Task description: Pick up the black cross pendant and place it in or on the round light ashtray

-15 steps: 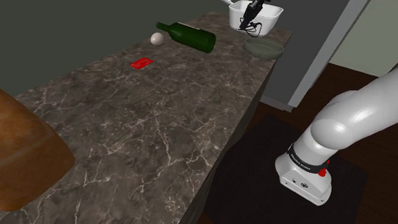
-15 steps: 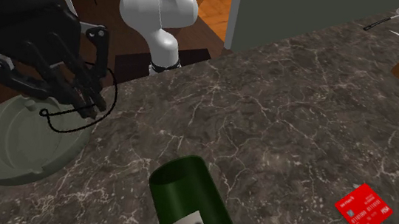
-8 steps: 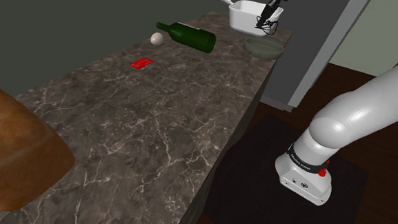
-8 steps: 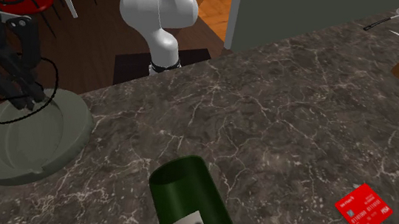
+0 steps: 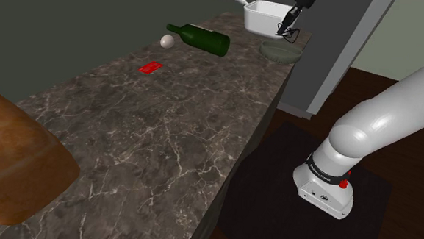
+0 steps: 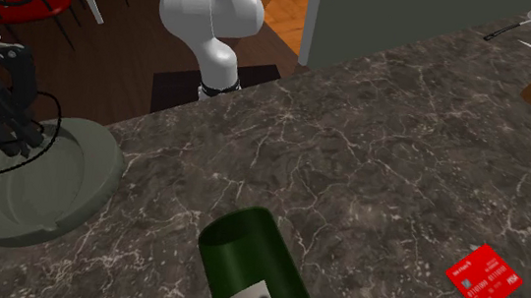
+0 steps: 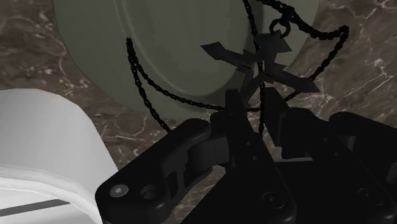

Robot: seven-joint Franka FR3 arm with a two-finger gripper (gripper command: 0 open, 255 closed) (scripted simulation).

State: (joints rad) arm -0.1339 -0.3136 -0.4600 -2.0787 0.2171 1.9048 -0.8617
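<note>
**Jaws:** black, set narrow and clasped on the lower arm of the black cross pendant [image 7: 257, 63]. The grip point is partly hidden behind the fingers [image 7: 232, 118]. In the second exterior view the jaws are cut off by the frame edge.

**Cross pendant:** held above the table [image 5: 166, 128], clear of its surface. Its pointed arms are spread just beyond the fingertips.

**Chain** [image 7: 141, 86]: black. It is looped down from the pendant on both sides of the jaws, and its lower run is hidden behind the fingers. Whether it touches anything below cannot be told.

**Round ashtray** [image 7: 184, 44]: grey-green, lying directly beneath and ahead of the jaws on the table's corner. The far rim is cut off in the wrist view.

**White dish** [image 5: 269, 17]: just beside the jaws and next to the ashtray. Its contents are not visible.

**Dark green bottle** [image 5: 201, 38]: laid on its side, farther from the jaws past the dish.

**Small pale ball** [image 5: 167, 40]: near the bottle's neck. What it is cannot be made out.

**Red card** [image 5: 151, 67]: well apart from the jaws, flat on the table. Its print is unreadable.
</note>
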